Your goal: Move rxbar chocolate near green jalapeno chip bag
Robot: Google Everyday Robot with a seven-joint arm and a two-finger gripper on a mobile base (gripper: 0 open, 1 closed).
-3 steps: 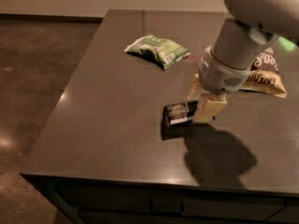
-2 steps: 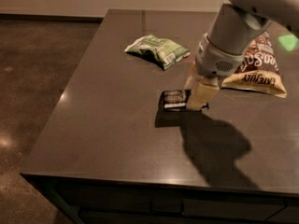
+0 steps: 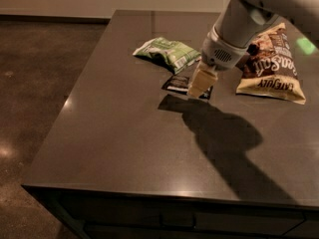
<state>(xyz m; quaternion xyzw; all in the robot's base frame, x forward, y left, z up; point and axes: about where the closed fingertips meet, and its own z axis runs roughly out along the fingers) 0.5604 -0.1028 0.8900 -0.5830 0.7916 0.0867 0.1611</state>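
Observation:
The rxbar chocolate (image 3: pixel 175 83) is a small flat black wrapper with white lettering. It is held just above the dark table (image 3: pixel 124 148) and casts a shadow under itself. My gripper (image 3: pixel 199 85) comes down from the upper right and is shut on the bar's right part, with a cream finger (image 3: pixel 200 78) across it. The green jalapeno chip bag (image 3: pixel 167 53) lies flat on the table just behind and left of the bar, a short gap away.
A larger tan-and-brown chip bag (image 3: pixel 271 66) lies to the right of the gripper, partly behind the arm. The arm's shadow (image 3: pixel 224 138) falls across the table's middle. The table's left edge (image 3: pixel 70 93) drops to a brown floor.
My gripper has carried the rxbar chocolate away from the front and toward the back, closer to the green jalapeno chip bag. Both chip bags have stayed where they were.

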